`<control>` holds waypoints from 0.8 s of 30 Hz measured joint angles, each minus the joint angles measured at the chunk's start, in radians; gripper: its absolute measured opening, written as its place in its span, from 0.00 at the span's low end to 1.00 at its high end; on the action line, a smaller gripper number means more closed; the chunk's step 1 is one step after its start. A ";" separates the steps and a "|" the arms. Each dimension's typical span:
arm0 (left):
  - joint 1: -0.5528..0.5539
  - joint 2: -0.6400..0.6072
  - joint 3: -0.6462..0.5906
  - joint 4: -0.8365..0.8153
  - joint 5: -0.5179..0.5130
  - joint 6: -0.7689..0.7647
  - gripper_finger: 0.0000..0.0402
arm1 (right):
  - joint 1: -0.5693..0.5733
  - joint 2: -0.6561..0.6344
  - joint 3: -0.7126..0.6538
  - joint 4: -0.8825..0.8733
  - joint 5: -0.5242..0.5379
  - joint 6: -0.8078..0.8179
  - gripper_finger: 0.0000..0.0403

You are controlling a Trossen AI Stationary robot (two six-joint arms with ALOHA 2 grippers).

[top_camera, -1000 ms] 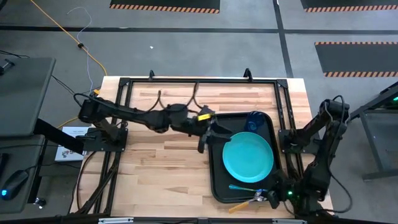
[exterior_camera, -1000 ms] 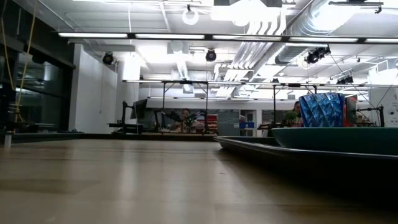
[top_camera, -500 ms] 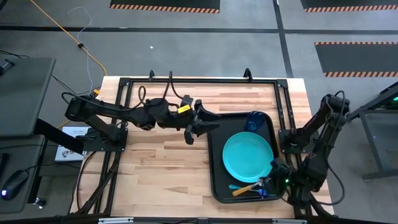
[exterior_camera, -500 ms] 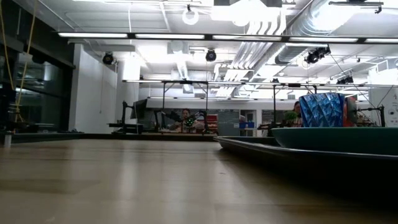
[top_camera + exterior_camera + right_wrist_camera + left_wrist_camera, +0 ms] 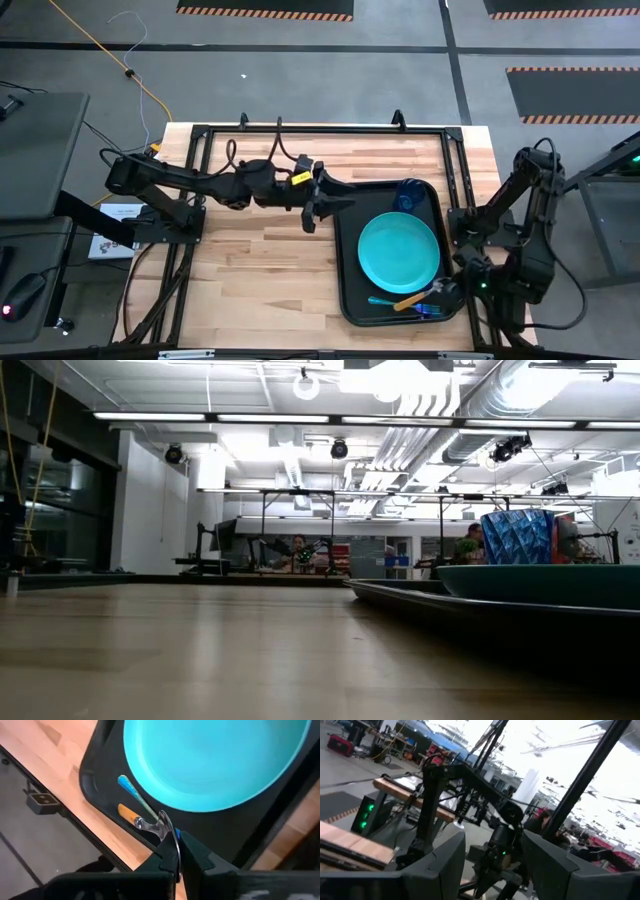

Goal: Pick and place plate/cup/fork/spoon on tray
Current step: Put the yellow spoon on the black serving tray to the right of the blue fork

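The turquoise plate (image 5: 400, 250) lies in the middle of the black tray (image 5: 347, 300). The blue cup (image 5: 408, 195) stands upright in the tray's far corner. The teal-handled fork (image 5: 383, 300) lies on the tray floor near its near rim, and also shows in the right wrist view (image 5: 131, 788). My right gripper (image 5: 442, 293) is at the tray's near right corner, shut on the orange-handled spoon (image 5: 414, 299). My left gripper (image 5: 320, 203) hovers open and empty just left of the tray's far left corner, pointing level toward the table's right. My right gripper pinches the spoon's metal bowl (image 5: 165, 826) between its two fingers, coming slanting down from the table's near right. The orange handle (image 5: 127, 813) points away from the fingers, low over the tray floor beside the fork. Whether it rests on the tray, I cannot tell.
The plate (image 5: 540, 582), cup (image 5: 517, 537) and tray rim (image 5: 400, 595) fill the low view's right. Bare wood lies left of and before the tray. A black frame runs along the table's far edge and sides. The left wrist view shows the right arm (image 5: 502, 845) beyond the fingers.
My right gripper has carried the spoon from over the tray's near rim toward the far and right, over the tray's near right part; the handle has swung inward beside the fork. My left gripper has drawn back from the plate's edge toward the table's left.
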 joint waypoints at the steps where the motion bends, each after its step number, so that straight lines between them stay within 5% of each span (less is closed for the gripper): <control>1: 0.000 0.000 0.000 -0.014 0.002 0.000 0.46 | -0.003 0.000 -0.006 0.017 0.001 0.000 0.00; 11: 0.006 -0.003 0.001 -0.394 0.170 0.034 0.46 | -0.005 -0.018 -0.009 0.050 0.083 -0.013 0.00; 24: 0.123 0.011 0.001 -0.848 0.259 0.549 0.46 | -0.048 -0.202 -0.008 0.012 0.433 -0.054 0.00</control>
